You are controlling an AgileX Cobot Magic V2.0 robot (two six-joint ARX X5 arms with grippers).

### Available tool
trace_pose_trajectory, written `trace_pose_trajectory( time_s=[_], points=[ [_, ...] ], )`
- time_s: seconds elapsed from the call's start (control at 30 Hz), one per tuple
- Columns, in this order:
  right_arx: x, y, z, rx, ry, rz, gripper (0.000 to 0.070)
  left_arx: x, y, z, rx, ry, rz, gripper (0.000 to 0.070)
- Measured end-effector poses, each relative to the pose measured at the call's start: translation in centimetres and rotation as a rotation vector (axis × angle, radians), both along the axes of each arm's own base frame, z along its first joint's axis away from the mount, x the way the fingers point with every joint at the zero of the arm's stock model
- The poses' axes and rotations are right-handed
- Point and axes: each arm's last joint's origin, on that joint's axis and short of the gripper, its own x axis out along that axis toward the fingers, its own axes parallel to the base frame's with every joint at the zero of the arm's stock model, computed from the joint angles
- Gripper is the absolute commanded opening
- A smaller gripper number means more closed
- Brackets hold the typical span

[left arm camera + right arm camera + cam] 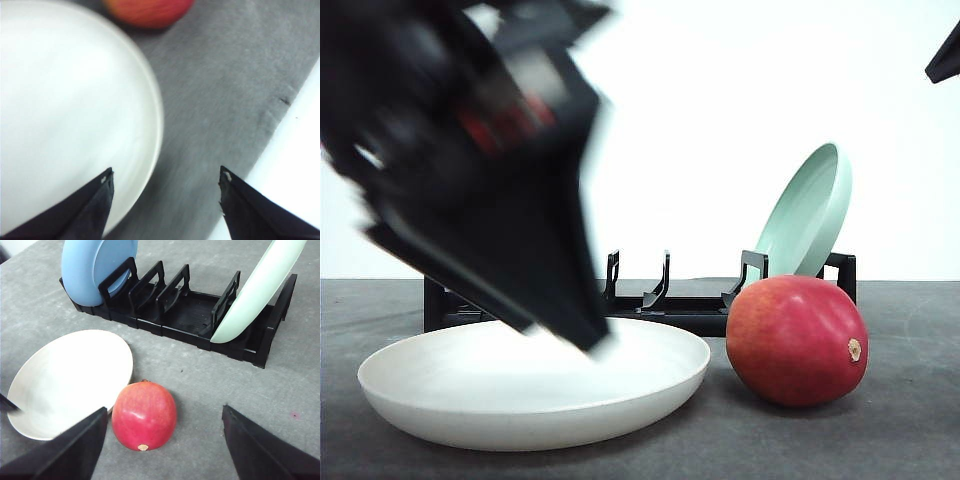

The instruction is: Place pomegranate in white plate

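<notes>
Right wrist view: right hand [162, 450] spread wide, pomegranate [144, 415] between its fingers, touching the white plate [65, 375] rim. Left hand [165, 182] also spread (blurred), over the plate, farther off.

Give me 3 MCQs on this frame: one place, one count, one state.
1. Where is the pomegranate?
A. in the white plate
B. on the mat beside the white plate
C. in the rack

2. How many plates stand in the rack?
A. none
B. two
C. four

3. The left pincer is:
A. open
B. shut on the pomegranate
C. shut on a plate

Key: 1 B, it sits on the grey mat by the white plate's rim. 2 B, one blue plate, one green plate. 3 A, fingers apart, nothing between.
</notes>
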Motion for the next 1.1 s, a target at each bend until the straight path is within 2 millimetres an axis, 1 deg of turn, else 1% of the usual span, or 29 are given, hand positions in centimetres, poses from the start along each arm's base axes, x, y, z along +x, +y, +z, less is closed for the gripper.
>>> trace_pose_trajectory(
  time_s=[0.13,0.3,0.47,0.6,0.7,0.8,0.97,1.1],
  points=[
    [0.0,0.0,0.0,0.000,0.000,0.000,0.0451,0.6,3.6,2.3,-0.060,0.008,0.151,0.0395],
    [0.0,0.0,0.0,0.000,0.000,0.000,0.0451,1.1,7.9,4.5,-0.146,-0.047,0.336,0.0395],
    [0.0,0.0,0.0,0.000,0.000,0.000,0.0451,1.0,11.4,5.8,-0.194,-0.121,0.494,0.0395],
    [0.0,0.0,0.0,0.002,0.001,0.005,0.0452,1.0,13.7,6.4,-0.194,-0.194,0.596,0.0395],
    [0.0,0.1,0.0,0.014,0.013,0.036,0.0452,1.0,14.8,6.6,-0.194,-0.223,0.641,0.0395],
    [0.3,0.4,-0.2,0.033,0.051,0.084,0.0452,1.1,15.5,6.7,-0.216,-0.210,0.649,0.0395],
    [1.3,1.2,-1.0,0.038,0.162,0.116,0.0452,1.4,16.2,6.7,-0.227,-0.205,0.678,0.0395],
    [2.3,2.3,-1.3,0.012,0.247,0.109,0.0452,1.4,16.3,6.7,-0.228,-0.205,0.687,0.0395]
  ],
)
